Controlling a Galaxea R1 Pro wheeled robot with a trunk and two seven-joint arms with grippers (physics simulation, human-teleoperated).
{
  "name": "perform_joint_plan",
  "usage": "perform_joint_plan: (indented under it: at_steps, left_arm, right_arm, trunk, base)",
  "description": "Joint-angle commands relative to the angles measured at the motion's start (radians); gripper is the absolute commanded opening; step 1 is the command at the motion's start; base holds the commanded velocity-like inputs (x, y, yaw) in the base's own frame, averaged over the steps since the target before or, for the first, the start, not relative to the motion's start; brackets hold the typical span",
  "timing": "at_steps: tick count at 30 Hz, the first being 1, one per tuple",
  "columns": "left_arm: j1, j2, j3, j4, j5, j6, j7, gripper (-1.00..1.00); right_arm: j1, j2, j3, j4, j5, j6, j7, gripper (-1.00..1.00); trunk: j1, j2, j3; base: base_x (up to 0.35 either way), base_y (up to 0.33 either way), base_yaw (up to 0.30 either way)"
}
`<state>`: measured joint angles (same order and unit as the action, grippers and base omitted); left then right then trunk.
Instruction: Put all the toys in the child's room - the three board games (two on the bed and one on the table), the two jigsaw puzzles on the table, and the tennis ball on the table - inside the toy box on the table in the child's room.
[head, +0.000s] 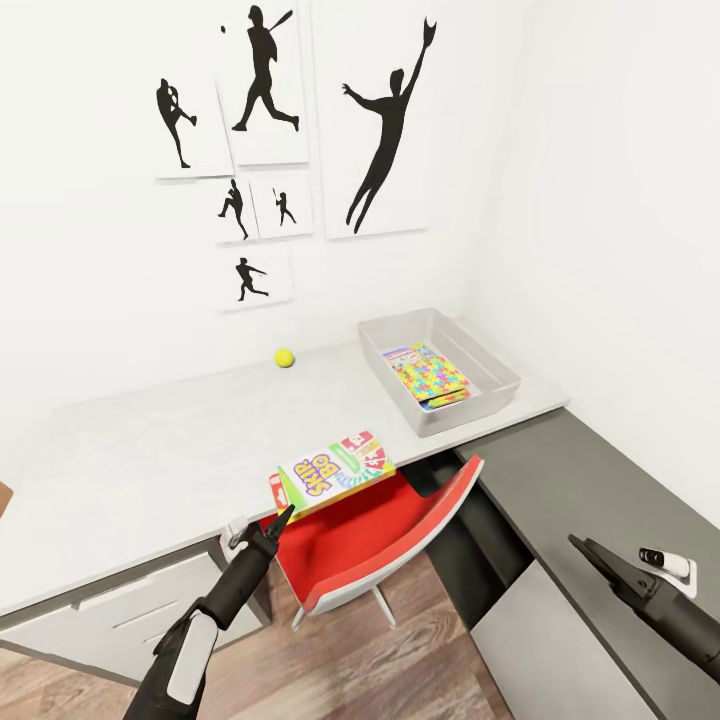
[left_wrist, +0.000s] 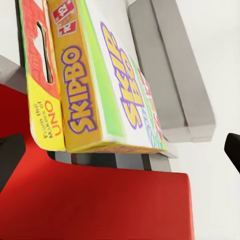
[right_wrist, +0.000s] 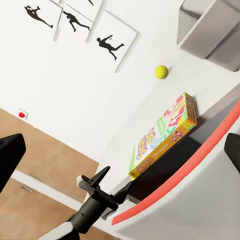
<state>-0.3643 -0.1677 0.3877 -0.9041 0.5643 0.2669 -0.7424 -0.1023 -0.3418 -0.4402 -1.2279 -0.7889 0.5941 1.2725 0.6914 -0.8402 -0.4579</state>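
1. Left gripper (head: 283, 516) – fingers spread, nothing between them, tips just short of the near end of the Skip-Bo board game (head: 335, 470); whether a tip touches the box I cannot tell
2. The left wrist view shows the same box (left_wrist: 100, 85) close up, its yellow-orange end with the printed name toward the camera, red chair (left_wrist: 95, 205) below it
3. The game lies at the front edge of the table (head: 150, 450), overhanging it above the chair (head: 370, 540), which is tucked under the desk
4. Right gripper (head: 590, 553) – over the dark-grey counter (head: 560, 470), well apart from the game; the fingers sit at opposite edges of the right wrist view, spread wide, holding nothing
5. The right wrist view takes in the left arm (right_wrist: 92, 205), the game (right_wrist: 165, 135) and the tennis ball (right_wrist: 161, 71)
6. Tennis ball (head: 285, 357) rests on the table near the wall, between the game and the wall, left of the toy box (head: 490, 365)
7. The toy box stands at the table's right end by the wall corner – a jigsaw puzzle (head: 428, 375) lies flat inside
8. Black sports silhouette pictures (head: 385, 130) hang on the wall above the table
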Motion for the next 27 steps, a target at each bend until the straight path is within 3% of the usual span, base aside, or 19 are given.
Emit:
perform_joint_plan:
  at_steps: [1, 27]
  left_arm:
    - [-0.001, -0.001, 0.003, 0.002, 0.005, 0.010, -0.004, 1.00]
    - [-0.007, 0.002, 0.013, 0.014, 0.009, 0.011, 0.004, 1.00]
  right_arm:
    - [-0.001, 0.000, 0.000, 0.000, -0.004, 0.009, 0.002, 1.00]
    - [-0.001, 0.000, 0.000, 0.000, -0.004, 0.009, 0.005, 1.00]
  trunk:
    - [0.000, -0.001, -0.001]
    - [0.000, -0.001, -0.001]
  base:
    - [0.000, 0.000, 0.000]
    - [0.000, 0.000, 0.000]
